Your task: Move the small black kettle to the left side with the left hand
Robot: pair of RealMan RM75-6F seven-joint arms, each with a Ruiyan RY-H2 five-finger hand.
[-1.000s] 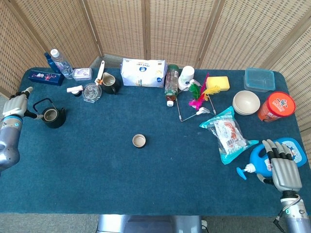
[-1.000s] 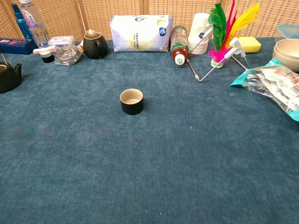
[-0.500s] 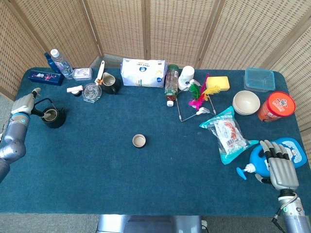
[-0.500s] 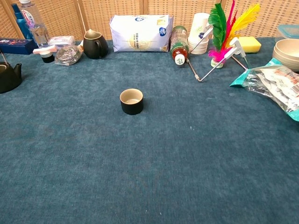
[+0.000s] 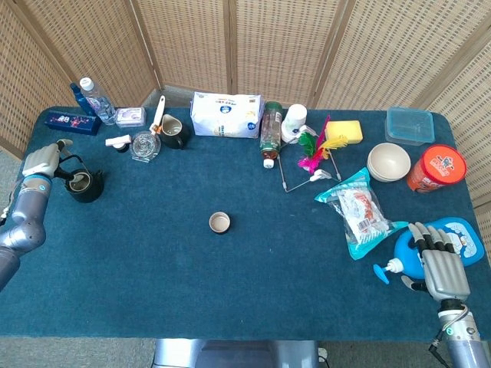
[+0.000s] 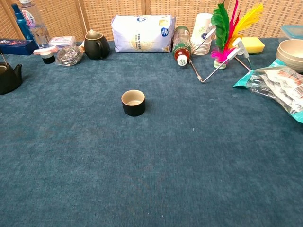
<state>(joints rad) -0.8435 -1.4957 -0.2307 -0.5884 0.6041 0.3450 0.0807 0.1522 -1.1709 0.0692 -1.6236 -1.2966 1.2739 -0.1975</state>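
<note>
The small black kettle (image 5: 83,184) stands on the blue table (image 5: 153,261) near its left edge, its wire handle raised; the chest view shows the kettle (image 6: 8,77) at the far left. My left hand (image 5: 42,161) is right beside the kettle's handle on its left, fingers apart, and I see no grip on it. My right hand (image 5: 439,266) lies flat with fingers stretched out at the near right, next to a blue spray bottle (image 5: 406,261), holding nothing. Neither hand appears in the chest view.
A small dark cup (image 5: 219,222) sits mid-table. Along the back stand water bottles (image 5: 96,100), a dark jug (image 5: 173,132), a white bag (image 5: 226,115) and a lying bottle (image 5: 269,132). Feathers (image 5: 316,149), a snack bag (image 5: 359,211), a bowl (image 5: 388,162) and a red tub (image 5: 437,168) fill the right.
My left hand has shifted right and turned, ending closer to the kettle's handle. The kettle has stayed where it was. My right hand has stayed about where it was.
</note>
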